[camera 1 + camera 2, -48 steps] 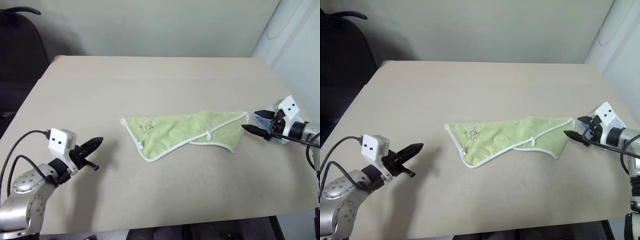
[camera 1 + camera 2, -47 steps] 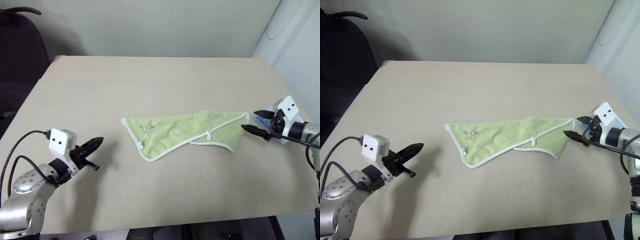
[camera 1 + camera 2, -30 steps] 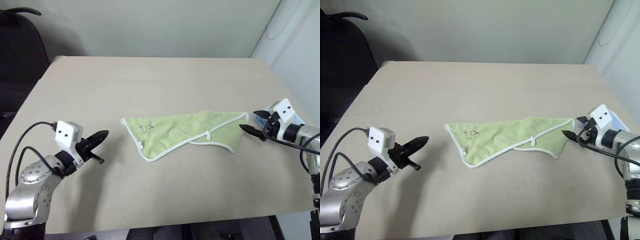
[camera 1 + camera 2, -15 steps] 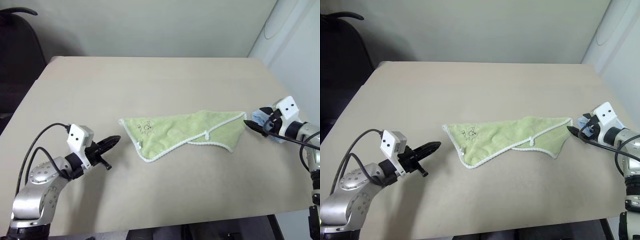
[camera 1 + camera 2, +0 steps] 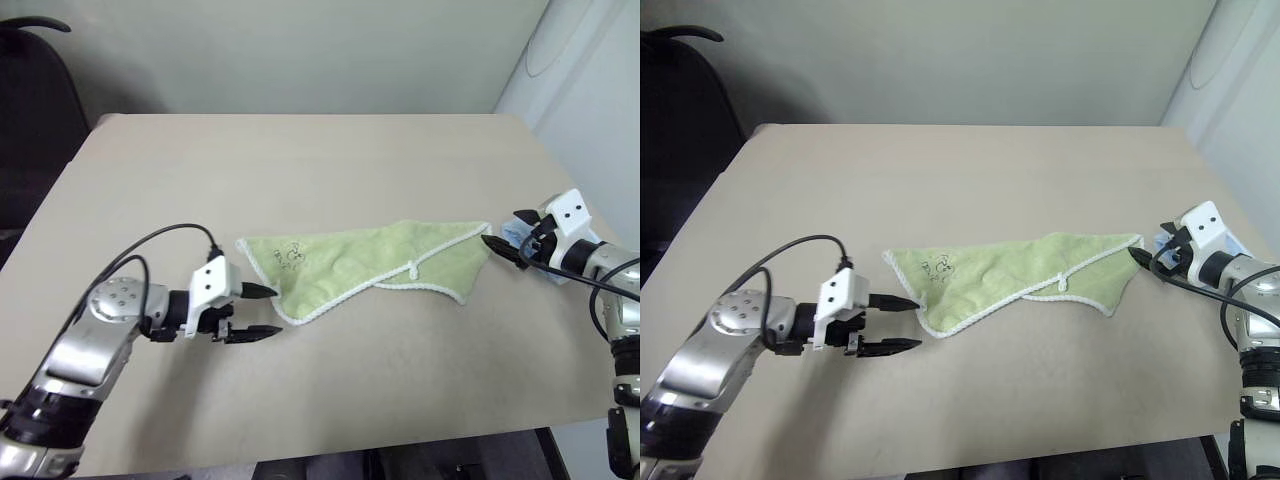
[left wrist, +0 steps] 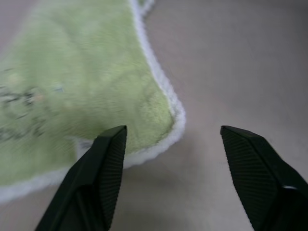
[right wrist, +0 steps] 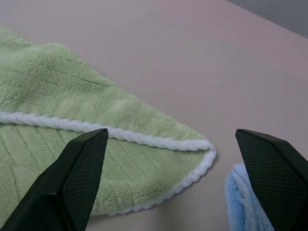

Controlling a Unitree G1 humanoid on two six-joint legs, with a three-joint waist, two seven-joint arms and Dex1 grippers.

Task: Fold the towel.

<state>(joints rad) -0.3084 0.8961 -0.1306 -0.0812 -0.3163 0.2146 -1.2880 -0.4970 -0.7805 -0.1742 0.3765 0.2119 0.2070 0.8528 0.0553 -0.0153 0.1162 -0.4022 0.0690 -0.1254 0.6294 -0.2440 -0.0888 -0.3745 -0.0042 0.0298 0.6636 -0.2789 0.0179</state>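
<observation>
Left pincer (image 5: 258, 310) now spreading open at the towel (image 5: 365, 262) corner, empty; right pincer (image 7: 178, 159) gaping wide, empty. Grasp pending.

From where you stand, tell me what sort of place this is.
Probably an office or lab room: a plain beige table against a bare wall, a dark chair beside it, and only the towel and a pale blue cloth laid out.

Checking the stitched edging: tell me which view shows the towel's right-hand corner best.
The right wrist view: the towel corner tip fills the frame between the open right gripper fingers. The eye views show it small; the left wrist view shows another corner.
</observation>
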